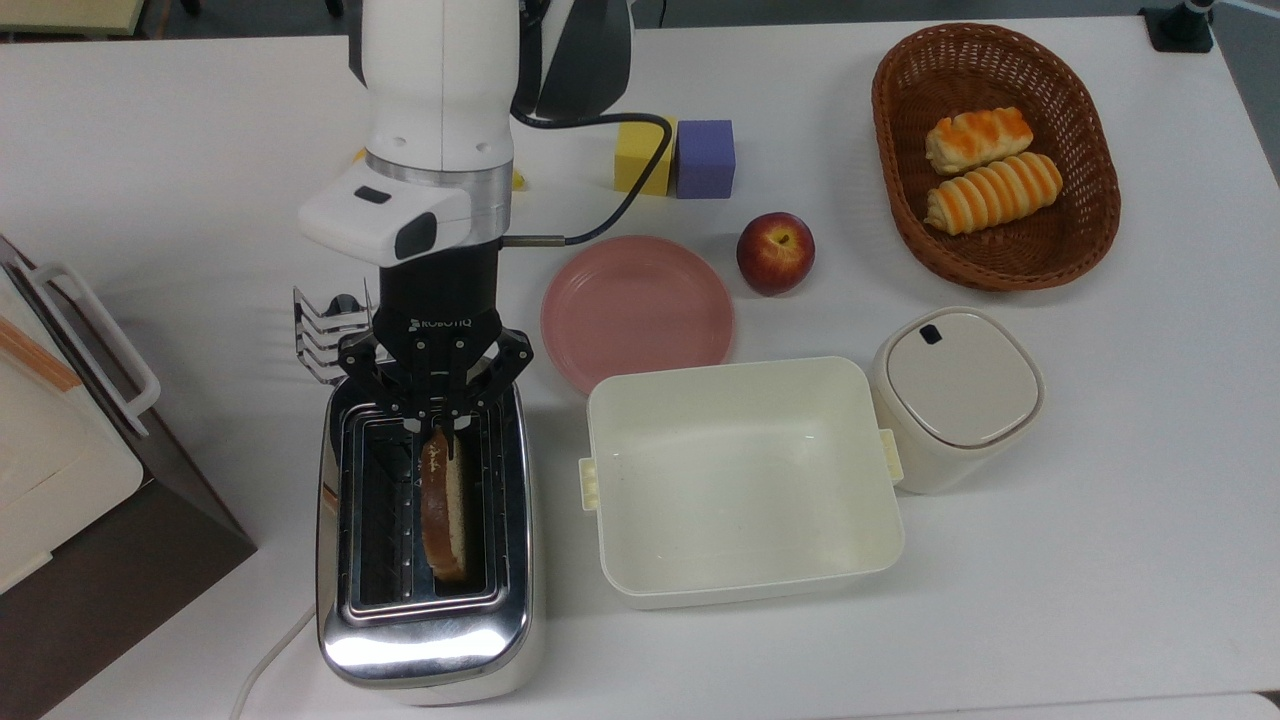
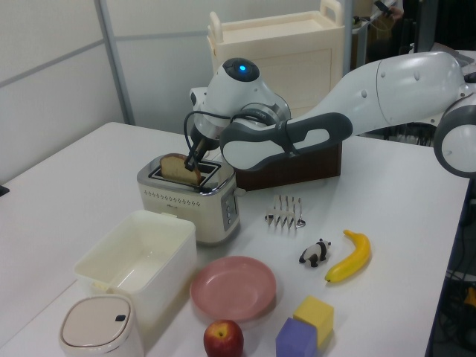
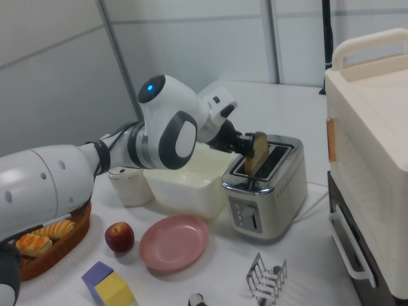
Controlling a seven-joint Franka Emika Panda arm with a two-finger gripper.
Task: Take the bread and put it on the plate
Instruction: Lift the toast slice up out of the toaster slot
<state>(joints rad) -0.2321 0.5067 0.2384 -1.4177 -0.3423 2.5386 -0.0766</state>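
The bread [image 1: 443, 505] [image 2: 177, 168] [image 3: 257, 153], a light-brown slice with a darker crust, stands on edge and sticks partly out of a slot of the chrome toaster [image 1: 430, 640] [image 2: 195, 204] [image 3: 268, 197]. My gripper [image 1: 437, 427] [image 2: 193, 165] [image 3: 245, 145] is shut on the slice's end nearest the arm. The pale-pink plate [image 1: 638, 312] [image 2: 233, 287] [image 3: 174, 243] lies bare on the white table, just to the top view's right of the gripper.
A cream tub [image 1: 740, 480] sits beside the toaster, a lidded white canister [image 1: 958, 395] next to it. An apple [image 1: 775, 252], yellow and purple blocks [image 1: 675, 157], a wire rack [image 1: 322, 335], a basket of rolls [image 1: 990, 160] and a banana [image 2: 351, 256] stand around. A cream cabinet [image 3: 373, 146] borders the toaster.
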